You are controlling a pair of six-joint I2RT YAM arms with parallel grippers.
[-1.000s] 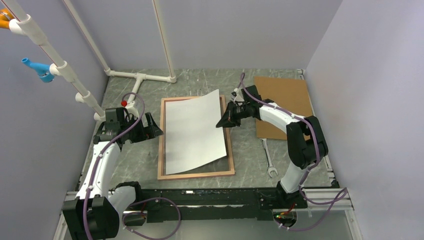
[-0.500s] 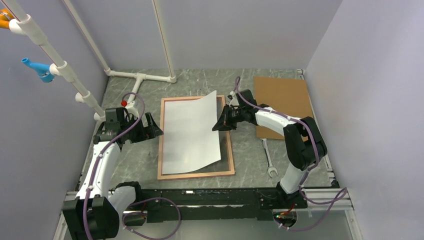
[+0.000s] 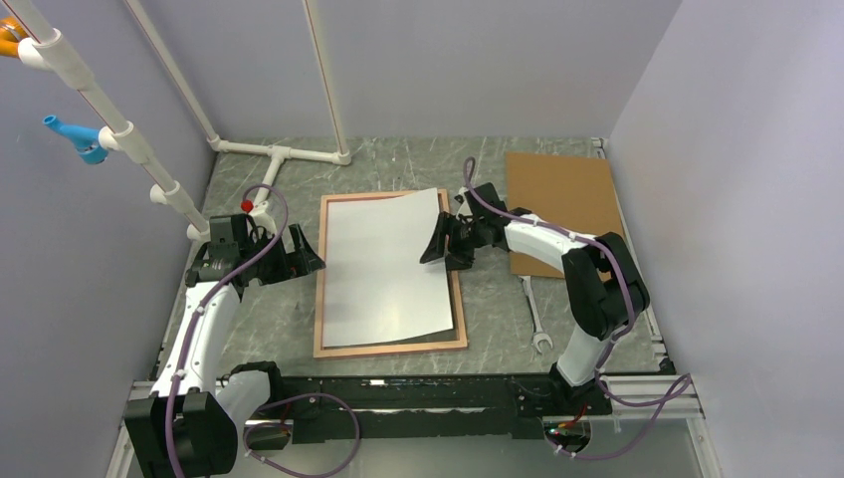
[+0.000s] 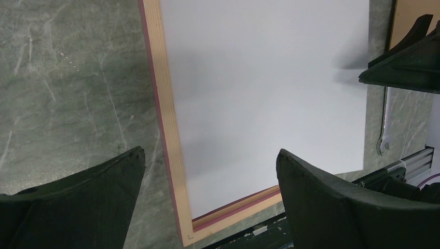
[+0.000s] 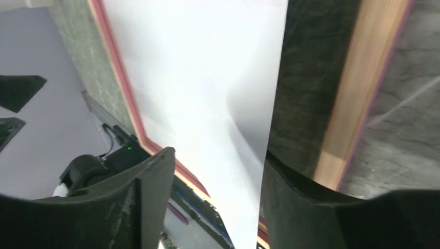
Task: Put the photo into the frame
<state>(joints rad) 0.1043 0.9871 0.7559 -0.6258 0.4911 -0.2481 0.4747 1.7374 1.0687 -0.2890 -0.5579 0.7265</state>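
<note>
Seating step, not finished. Nearest you, the frame lies flat on the table, and a wrench sits just off its right rail.

The photo lies white back up inside the frame but skewed. Its left edge is inside the left rail. Its right edge rides over the right rail, and its far right corner lies over the far rail, just short of the frame's corner. The near edge runs slanted, with a dark strip showing before the near rail.

Your left gripper hovers just beside the left rail, fingers spread wide, holding nothing. Your right gripper is at the photo's right edge. In the wrist view its fingers stand apart with the sheet's edge in the gap, so it looks like no real pinch, though contact with the lower finger can't be ruled out.

Far right, the brown backing board lies flat, apart from the frame.

Next move, as a judgement: nudge the right edge leftward and twist it square so all four edges drop inside the rails. Go gently, since the paper likely buckles if pushed hard.
</note>
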